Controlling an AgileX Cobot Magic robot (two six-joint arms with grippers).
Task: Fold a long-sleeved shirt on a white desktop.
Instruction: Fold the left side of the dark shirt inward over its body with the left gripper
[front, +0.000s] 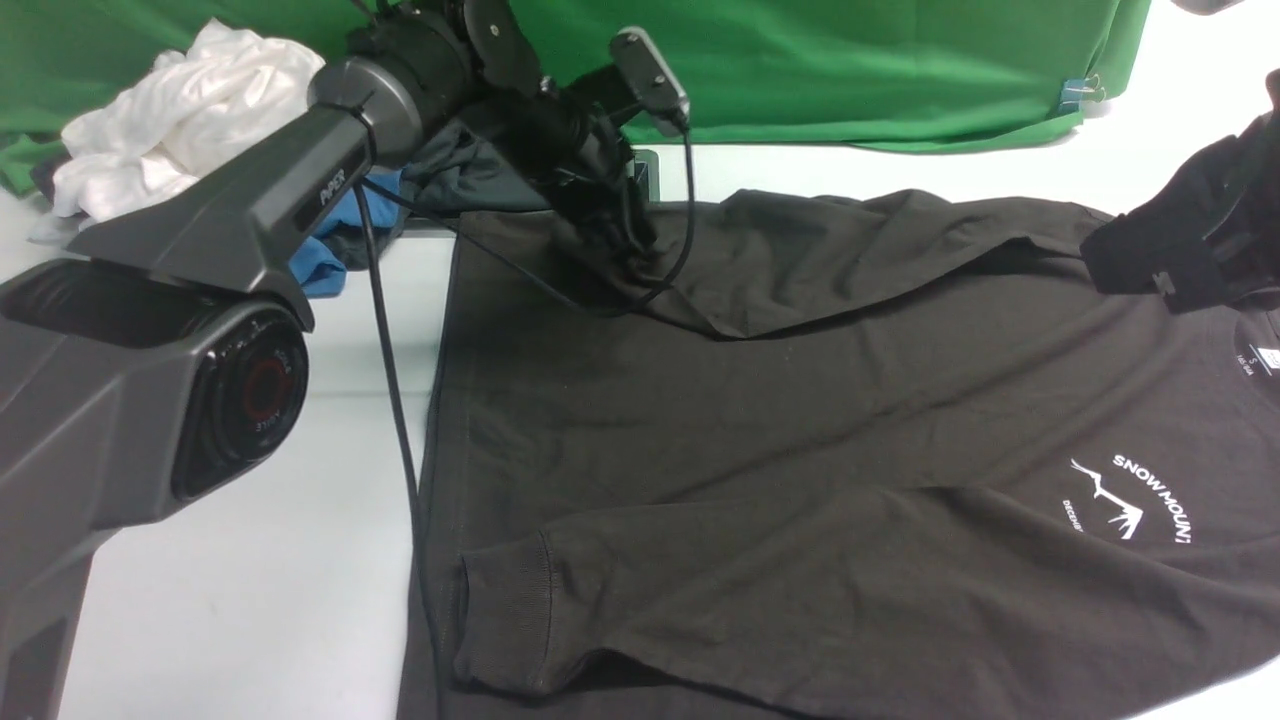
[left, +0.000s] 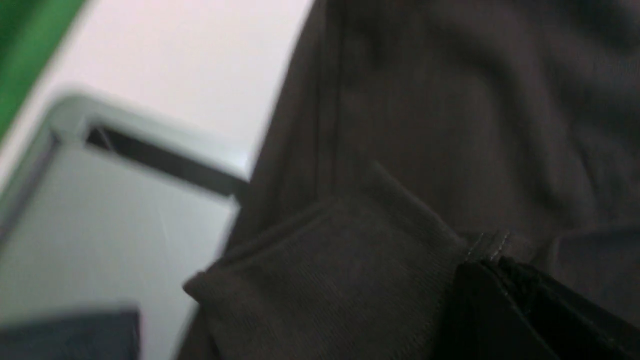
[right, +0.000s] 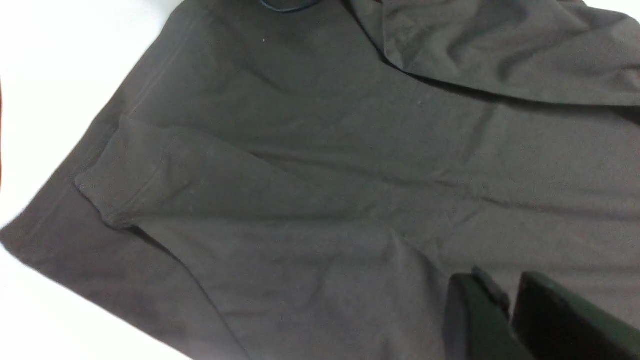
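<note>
the dark long-sleeved shirt (front: 800, 400) lies logo-up on the white desktop (front: 250, 580), sleeves folded across its body.

Matte dark-grey angular left arm (front: 230, 210), red-ringed joint (front: 265, 390), trailing black cable (front: 385, 330).

Chest print in white, cut off by the folded sleeve

The long-sleeved shirt (front: 800, 420) reads "SNOW MOUN…" arched over a mountain logo (front: 1112, 505), with smaller letters starting "DECE" beside it. The white print inside its neck and the markings on the left arm (front: 333, 187) are too small to read.
</note>
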